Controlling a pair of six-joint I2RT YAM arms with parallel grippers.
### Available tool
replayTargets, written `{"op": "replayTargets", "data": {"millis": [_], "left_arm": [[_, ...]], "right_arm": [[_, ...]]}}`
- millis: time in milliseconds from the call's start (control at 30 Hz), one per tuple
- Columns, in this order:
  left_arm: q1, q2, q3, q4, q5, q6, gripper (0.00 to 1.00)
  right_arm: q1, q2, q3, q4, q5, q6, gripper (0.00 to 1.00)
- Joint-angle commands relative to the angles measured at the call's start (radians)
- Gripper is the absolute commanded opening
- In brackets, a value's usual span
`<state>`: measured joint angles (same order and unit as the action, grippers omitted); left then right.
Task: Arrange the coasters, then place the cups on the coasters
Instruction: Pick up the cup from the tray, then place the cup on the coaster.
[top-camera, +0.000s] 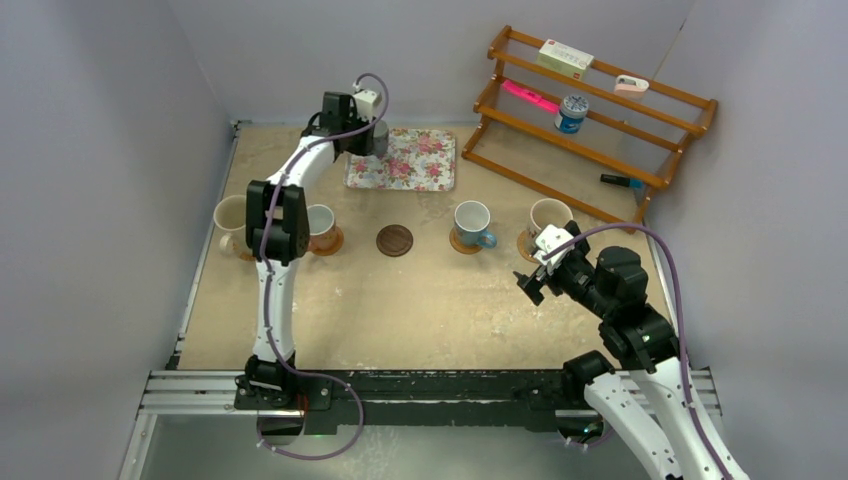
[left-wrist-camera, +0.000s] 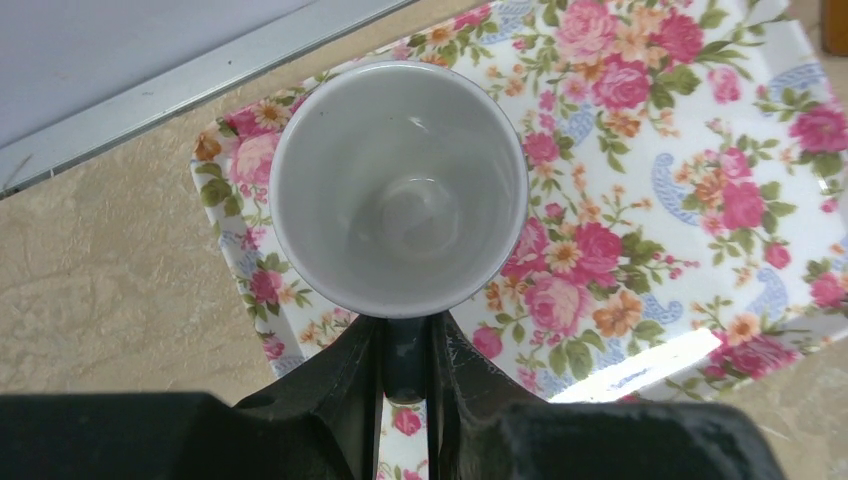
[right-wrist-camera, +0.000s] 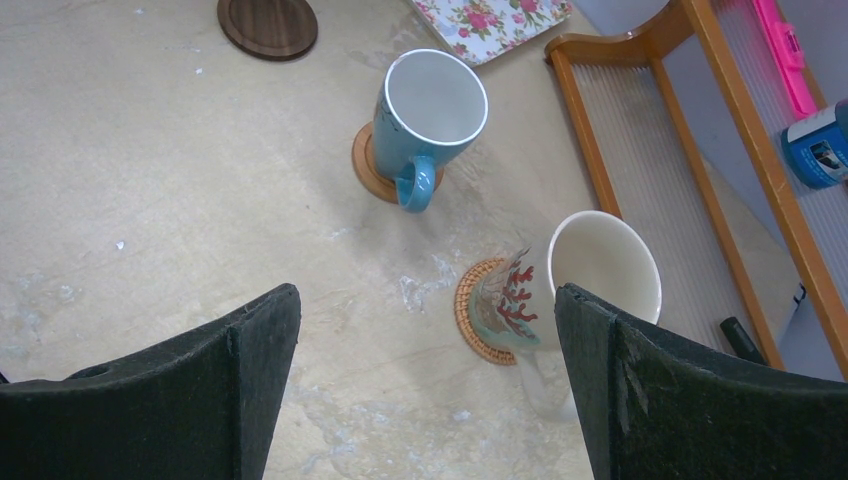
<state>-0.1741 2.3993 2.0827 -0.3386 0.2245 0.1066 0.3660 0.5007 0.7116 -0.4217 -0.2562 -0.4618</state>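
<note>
My left gripper (left-wrist-camera: 405, 350) is shut on the dark handle of a small grey cup (left-wrist-camera: 400, 190), which sits over the left end of the floral tray (left-wrist-camera: 680, 200). Across the table stand a cream cup (top-camera: 232, 222), a reddish cup (top-camera: 320, 225), a bare dark wood coaster (top-camera: 394, 240), a light blue cup (right-wrist-camera: 430, 110) on a tan coaster (right-wrist-camera: 365, 172), and a cream printed cup (right-wrist-camera: 600, 265) on a woven coaster (right-wrist-camera: 470, 320). My right gripper (right-wrist-camera: 428, 310) hangs open and holds nothing, just in front of that cream printed cup.
A wooden rack (top-camera: 600, 110) at the back right holds a blue-and-white tin (top-camera: 571, 112), a box and a pink item. Grey walls close in the table on three sides. The floral tray (top-camera: 415, 160) lies at the back centre.
</note>
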Motion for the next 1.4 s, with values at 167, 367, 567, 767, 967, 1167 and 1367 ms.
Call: {"op": "replayTargets", "data": {"millis": [167,367,567,767,967,1167,1367], "left_arm": [[0.005,-0.176,-0.027,0.098,0.104,-0.023,0.00],[0.005,-0.226,-0.070,0.114,0.125,-0.018,0.00],[0.005,-0.303,-0.127,0.129,0.156,-0.011,0.00],[0.005,-0.392,-0.201,0.144,0.156,-0.007,0.00],[0.005,-0.478,-0.284,0.135,0.178,0.002,0.00],[0.005,-0.599,-0.409,0.164,0.174,0.031,0.00],[0.006,-0.749,-0.573,0.211,0.225,0.051,0.00]], "right_arm": [[0.001,-0.008,-0.002,0.003,-0.018,-0.009,0.99],[0.001,-0.007,-0.002,0.003,-0.017,-0.011,0.99],[0.001,0.001,-0.002,0.008,-0.010,-0.021,0.99],[0.001,0.004,0.004,0.007,0.004,-0.023,0.99],[0.001,-0.008,0.015,-0.002,0.020,-0.021,0.99],[0.000,-0.006,0.022,-0.026,0.023,-0.012,0.99],[0.001,-0.004,-0.004,-0.018,0.012,0.002,0.99]]}}
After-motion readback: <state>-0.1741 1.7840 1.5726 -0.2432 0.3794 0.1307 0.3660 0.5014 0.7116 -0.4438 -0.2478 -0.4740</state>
